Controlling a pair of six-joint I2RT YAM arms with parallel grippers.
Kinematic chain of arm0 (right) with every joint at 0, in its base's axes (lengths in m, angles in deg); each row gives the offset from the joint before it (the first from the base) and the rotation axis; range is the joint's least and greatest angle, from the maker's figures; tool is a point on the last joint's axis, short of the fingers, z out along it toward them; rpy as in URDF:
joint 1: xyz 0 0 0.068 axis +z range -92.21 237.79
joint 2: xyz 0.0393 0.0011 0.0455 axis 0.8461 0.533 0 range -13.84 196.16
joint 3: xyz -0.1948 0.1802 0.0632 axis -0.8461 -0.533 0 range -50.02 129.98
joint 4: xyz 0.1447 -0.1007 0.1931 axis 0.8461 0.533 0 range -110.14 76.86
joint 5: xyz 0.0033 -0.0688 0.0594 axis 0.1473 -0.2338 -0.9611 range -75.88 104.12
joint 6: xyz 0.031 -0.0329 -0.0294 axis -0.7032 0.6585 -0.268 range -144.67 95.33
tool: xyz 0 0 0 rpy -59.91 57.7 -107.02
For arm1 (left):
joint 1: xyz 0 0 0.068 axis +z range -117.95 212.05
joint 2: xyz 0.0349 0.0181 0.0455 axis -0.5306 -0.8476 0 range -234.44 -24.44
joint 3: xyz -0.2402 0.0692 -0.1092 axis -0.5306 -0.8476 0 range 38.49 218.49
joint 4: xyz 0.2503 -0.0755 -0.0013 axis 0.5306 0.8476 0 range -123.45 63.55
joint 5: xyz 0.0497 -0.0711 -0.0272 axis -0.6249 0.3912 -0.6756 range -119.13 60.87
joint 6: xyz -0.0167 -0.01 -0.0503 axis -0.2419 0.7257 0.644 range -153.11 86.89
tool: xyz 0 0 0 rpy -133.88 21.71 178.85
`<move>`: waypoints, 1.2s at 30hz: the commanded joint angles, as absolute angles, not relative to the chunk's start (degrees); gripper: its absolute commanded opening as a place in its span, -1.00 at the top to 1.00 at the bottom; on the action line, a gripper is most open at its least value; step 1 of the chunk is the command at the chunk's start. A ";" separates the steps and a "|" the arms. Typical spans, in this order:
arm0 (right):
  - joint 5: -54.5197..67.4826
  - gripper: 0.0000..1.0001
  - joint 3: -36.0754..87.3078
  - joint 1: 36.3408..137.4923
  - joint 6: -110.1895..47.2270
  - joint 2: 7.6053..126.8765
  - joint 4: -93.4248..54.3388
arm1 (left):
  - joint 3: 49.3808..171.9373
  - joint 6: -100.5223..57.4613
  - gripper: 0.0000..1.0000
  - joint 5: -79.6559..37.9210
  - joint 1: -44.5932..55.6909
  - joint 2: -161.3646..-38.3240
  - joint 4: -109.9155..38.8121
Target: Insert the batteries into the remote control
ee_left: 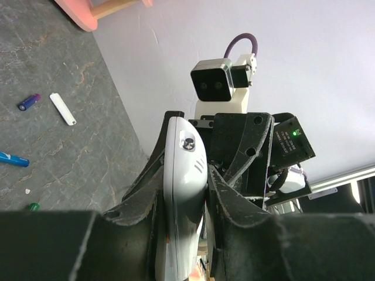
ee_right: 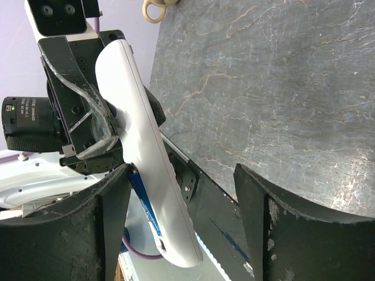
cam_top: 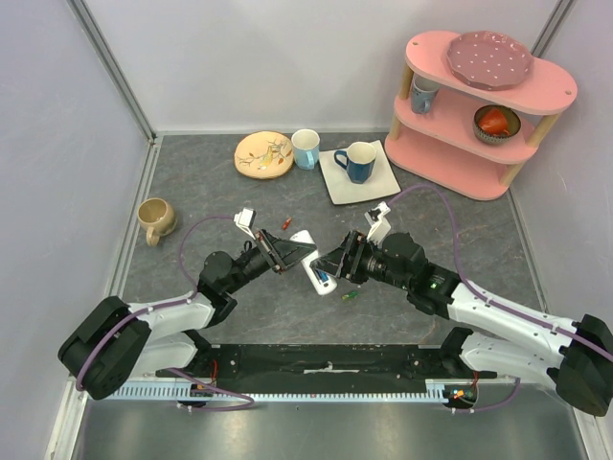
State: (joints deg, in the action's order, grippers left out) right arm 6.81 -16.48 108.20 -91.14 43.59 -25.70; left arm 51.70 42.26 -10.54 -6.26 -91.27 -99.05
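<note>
A dark grey, marble-veined tabletop [cam_top: 211, 192] enclosed by plain pale lavender wall panels [cam_top: 268, 67] on the left, back and right, joined at the corners by slanting silver metal posts [cam_top: 113, 69]. A pink three-tier shelf [cam_top: 441, 158] with pale wooden pegs stands in the far right corner. Lighting is soft and even, shadows faint

remote control [ee_right: 132, 111]: white | table [cam_top: 211, 192]: grey, veined | shelf [cam_top: 450, 158]: pink | mug [cam_top: 356, 163]: blue | battery [cam_top: 351, 296]: green

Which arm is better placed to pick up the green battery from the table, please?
The right arm: the right end effector is partly open against the remote control, with the green battery close by, whereas the left end effector is clamped on the remote control.
</note>
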 commanded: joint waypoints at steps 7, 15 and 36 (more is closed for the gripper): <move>6.56 -0.51 -19.61 108.15 -89.97 43.29 -21.90 | 54.84 42.30 0.96 -11.02 -4.78 -88.25 -105.61; 6.48 -0.49 -20.57 107.89 -89.44 43.20 -22.07 | 55.01 42.65 0.96 -11.02 -4.51 -87.81 -105.61; 6.12 -0.48 -22.33 107.45 -88.65 42.41 -21.98 | 55.01 42.74 0.96 -11.02 -4.25 -87.11 -105.17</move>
State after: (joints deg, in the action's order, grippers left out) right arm 6.11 -19.98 108.01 -91.10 42.19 -29.57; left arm 51.72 42.20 -9.36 -5.45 -89.76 -96.25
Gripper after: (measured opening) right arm 0.748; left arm 0.324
